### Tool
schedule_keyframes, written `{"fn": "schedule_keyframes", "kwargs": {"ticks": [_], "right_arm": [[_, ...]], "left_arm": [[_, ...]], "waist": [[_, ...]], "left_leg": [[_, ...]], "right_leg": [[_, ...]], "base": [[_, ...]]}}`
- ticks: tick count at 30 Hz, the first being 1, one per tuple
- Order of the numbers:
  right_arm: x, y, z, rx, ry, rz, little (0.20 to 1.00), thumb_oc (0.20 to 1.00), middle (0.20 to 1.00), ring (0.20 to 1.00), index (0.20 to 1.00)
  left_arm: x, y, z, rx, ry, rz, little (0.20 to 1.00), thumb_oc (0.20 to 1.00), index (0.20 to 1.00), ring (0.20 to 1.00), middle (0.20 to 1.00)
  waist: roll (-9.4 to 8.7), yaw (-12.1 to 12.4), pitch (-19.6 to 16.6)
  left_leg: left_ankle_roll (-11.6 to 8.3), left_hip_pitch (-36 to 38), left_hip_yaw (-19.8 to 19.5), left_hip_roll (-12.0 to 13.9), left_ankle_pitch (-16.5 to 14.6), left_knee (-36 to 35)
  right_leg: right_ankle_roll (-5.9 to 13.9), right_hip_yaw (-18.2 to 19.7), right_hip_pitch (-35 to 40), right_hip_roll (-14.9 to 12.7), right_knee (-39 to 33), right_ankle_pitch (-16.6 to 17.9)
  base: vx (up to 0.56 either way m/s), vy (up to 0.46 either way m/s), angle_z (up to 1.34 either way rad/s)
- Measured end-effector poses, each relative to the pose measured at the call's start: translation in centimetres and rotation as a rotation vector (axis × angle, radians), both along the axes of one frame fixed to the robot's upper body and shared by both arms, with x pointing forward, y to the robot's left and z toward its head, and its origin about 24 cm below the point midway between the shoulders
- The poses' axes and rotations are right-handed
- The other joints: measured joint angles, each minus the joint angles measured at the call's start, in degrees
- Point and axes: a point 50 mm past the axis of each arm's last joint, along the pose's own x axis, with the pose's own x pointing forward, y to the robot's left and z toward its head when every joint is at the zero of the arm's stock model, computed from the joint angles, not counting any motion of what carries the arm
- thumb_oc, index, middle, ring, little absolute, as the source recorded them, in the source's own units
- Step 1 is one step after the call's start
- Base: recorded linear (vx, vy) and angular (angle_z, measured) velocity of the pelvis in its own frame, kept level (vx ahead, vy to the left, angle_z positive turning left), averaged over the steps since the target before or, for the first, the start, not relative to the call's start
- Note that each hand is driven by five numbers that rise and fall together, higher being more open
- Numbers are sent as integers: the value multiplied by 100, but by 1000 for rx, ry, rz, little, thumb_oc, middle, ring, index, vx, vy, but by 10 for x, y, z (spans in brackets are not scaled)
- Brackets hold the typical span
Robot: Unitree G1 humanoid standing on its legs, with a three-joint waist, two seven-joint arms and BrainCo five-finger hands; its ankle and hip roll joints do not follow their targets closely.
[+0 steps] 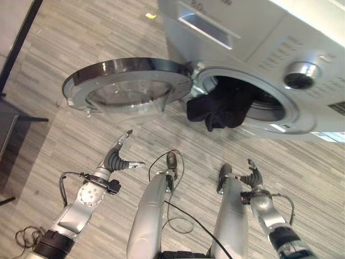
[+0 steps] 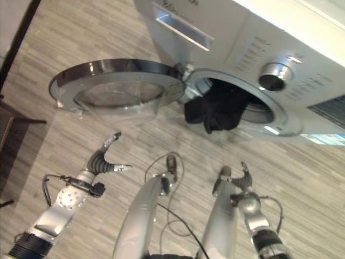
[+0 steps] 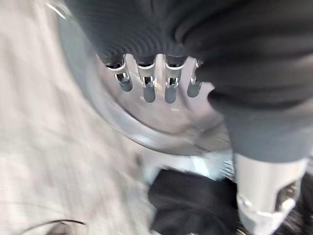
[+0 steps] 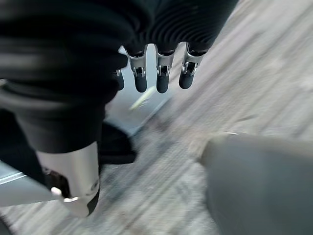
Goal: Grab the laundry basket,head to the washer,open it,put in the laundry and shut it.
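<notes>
black laundry (image 1: 223,108) hangs from the washer (image 1: 253,48) mouth, door (image 1: 126,86) open; left hand (image 1: 116,158) and right hand (image 1: 252,176) relaxed, empty.

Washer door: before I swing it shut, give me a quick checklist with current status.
1. Washer door fully open, free to swing: ok.
2. Dark laundry inside the drum: not ok; it hangs out over the lip of the opening and would likely get pinched.
3. Left hand empty, fingers relaxed, below the door: ok.
4. Right hand empty and open, low in front of the washer: ok.
5. Floor beneath the door's swing path free of objects: ok.
6. More laundry waiting in the basket: cannot tell.
</notes>
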Motion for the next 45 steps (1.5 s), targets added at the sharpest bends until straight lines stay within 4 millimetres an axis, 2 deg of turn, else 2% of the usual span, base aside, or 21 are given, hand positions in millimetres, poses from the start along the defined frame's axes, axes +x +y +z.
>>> {"fn": "schedule_keyframes", "kwargs": {"ticks": [1, 2, 3, 4, 5, 6, 7, 8, 9, 12, 16, 20, 25, 28, 33, 36, 40, 42, 45], "right_arm": [[3, -1, 1, -5, 1, -9, 1000, 1000, 1000, 1000, 1000], [4, -3, 1, -11, 1, -19, 1000, 1000, 1000, 1000, 1000], [6, -3, 2, -13, 4, -26, 1000, 1000, 1000, 1000, 1000], [-4, -8, -8, -12, 48, -49, 1000, 1000, 1000, 1000, 1000], [-13, -8, -17, -4, 75, -60, 1000, 1000, 1000, 1000, 1000], [-15, -10, -18, -1, 81, -67, 1000, 1000, 1000, 1000, 1000], [-14, -13, -17, -6, 79, -79, 1000, 1000, 1000, 1000, 1000], [-18, -15, -18, -4, 85, -90, 1000, 1000, 1000, 1000, 1000], [-18, -13, -22, 3, 98, -90, 1000, 1000, 1000, 1000, 1000], [-8, -12, -15, -2, 77, -89, 1000, 1000, 1000, 1000, 1000], [-2, -6, -13, -21, 71, -67, 1000, 1000, 1000, 1000, 1000], [-1, -5, -15, -21, 81, -75, 1000, 1000, 1000, 1000, 1000], [12, 8, -14, -27, 86, -58, 1000, 1000, 1000, 1000, 1000], [30, 23, 1, 7, 17, -36, 1000, 1000, 1000, 1000, 1000], [43, 45, 10, 61, -29, -11, 1000, 1000, 1000, 1000, 1000], [50, 49, 18, 58, -64, -9, 1000, 1000, 1000, 1000, 1000], [60, 44, 34, 44, -116, -19, 1000, 1000, 1000, 1000, 1000], [64, 32, 46, 20, -157, -48, 1000, 1000, 1000, 1000, 1000], [63, 9, 52, -19, -162, -97, 1000, 1000, 1000, 1000, 1000]], "left_arm": [[2, -2, 0, -20, -17, 11, 1000, 1000, 1000, 1000, 1000], [5, -5, -1, -44, -27, 20, 1000, 1000, 1000, 1000, 1000], [7, -8, -1, -61, -33, 26, 1000, 1000, 1000, 1000, 1000], [12, -20, -2, -115, -43, 23, 1000, 1000, 1000, 1000, 1000], [13, -26, -1, -114, -47, 1, 1000, 1000, 1000, 1000, 1000], [12, -28, -2, -104, -44, -15, 1000, 1000, 1000, 1000, 1000], [11, -32, -7, -121, -29, -17, 1000, 1000, 1000, 1000, 1000], [10, -37, -8, -140, -27, -24, 1000, 1000, 1000, 1000, 1000], [9, -42, -6, -136, -31, -53, 1000, 1000, 1000, 1000, 1000], [3, -40, -7, -139, -23, -61, 1000, 1000, 1000, 1000, 1000], [4, -36, -3, -145, -44, -47, 1000, 1000, 1000, 1000, 1000], [5, -35, 4, -151, -74, -43, 1000, 1000, 1000, 1000, 1000], [5, -34, 4, -183, -73, -30, 1000, 1000, 1000, 1000, 1000], [5, -34, 5, -187, -84, -23, 1000, 1000, 1000, 1000, 1000], [5, -38, 4, -198, -82, -26, 1000, 1000, 1000, 1000, 1000], [8, -45, 8, -201, -96, -57, 1000, 1000, 1000, 1000, 1000], [11, -54, 15, -277, -108, -98, 1000, 1000, 1000, 1000, 1000], [11, -54, 16, -327, -104, -101, 1000, 1000, 1000, 1000, 1000], [11, -52, 18, -368, -107, -97, 1000, 1000, 1000, 1000, 1000]], "waist": [[13, -54, 5], [47, -95, 21], [95, -176, 43], [137, -304, 55], [129, -377, 56], [121, -403, 60], [131, -389, 63], [178, -428, 35], [107, -416, 55], [90, -357, 52], [103, -406, 50], [132, -402, 56], [207, -249, 60], [332, -162, 59], [349, -71, 59], [350, -26, 59], [358, -23, 54], [469, -21, 48], [567, 34, 38]], "left_leg": [[-51, -20, -114, -113, 44, -65], [-80, -56, -185, -163, 65, -84], [-19, -115, -308, -211, 100, -40], [-212, -132, -664, -450, 86, -44], [-141, -157, -781, -548, 61, 70], [-173, -178, -887, -581, 4, 168], [-329, -151, -1083, -492, 8, 43], [-410, -151, -1305, -484, 16, 21], [-514, -71, -1459, -419, 28, -66], [-759, 88, -1565, -47, 170, -553], [-998, 331, -1634, 259, 457, -1269], [-1074, 372, -1711, 360, 654, -1701], [-1081, 377, -1701, 365, 774, -2003], [-1114, 46, -1702, 351, 809, -1969], [-1113, 27, -1649, 330, 807, -1999], [-1101, 28, -1556, 273, 801, -1964], [-1011, -9, -1419, 105, 807, -1919], [-924, -193, -1381, -4, 755, -1716], [-876, -442, -1362, -136, 726, -1528]], "right_leg": [[178, 138, 28, -23, -833, 270], [222, 212, 41, -42, -1464, 544], [148, 138, 75, -76, -1798, 706], [116, 167, 114, -177, -2017, 1099], [-159, 107, 276, -206, -1892, 1043], [-128, 115, 194, -185, -1676, 1293], [-12, -2, 128, -133, -1335, 1431], [91, -187, 216, -139, -1286, 1532], [272, -278, 212, -77, -1164, 1771], [57, -485, 218, 212, -1221, 1755], [-146, -696, 256, 467, -1493, 1816], [-205, -806, 249, 532, -1717, 1862], [-197, -833, 231, 524, -1952, 1933], [-202, -881, -64, 500, -1959, 2002], [-197, -870, -109, 482, -1975, 1995], [-179, -796, -113, 424, -1973, 2007], [-116, -657, -195, 260, -1972, 2051], [-85, -603, -281, 164, -1983, 2070], [-42, -585, -437, 38, -1966, 2116]], "base": [[48, -303, 51], [95, -315, 65], [98, -317, 119], [20, -362, 153], [-2, -339, 162], [-2, -343, 99], [7, -170, 77], [1, -225, 77], [1, -298, 66], [-11, -250, 2], [-7, -128, -9], [16, -77, 5], [17, -24, 2], [-1, -8, 3], [10, 39, 0], [-23, 108, 0], [-25, 106, 0], [-29, 76, 7], [-21, 51, 10]]}}
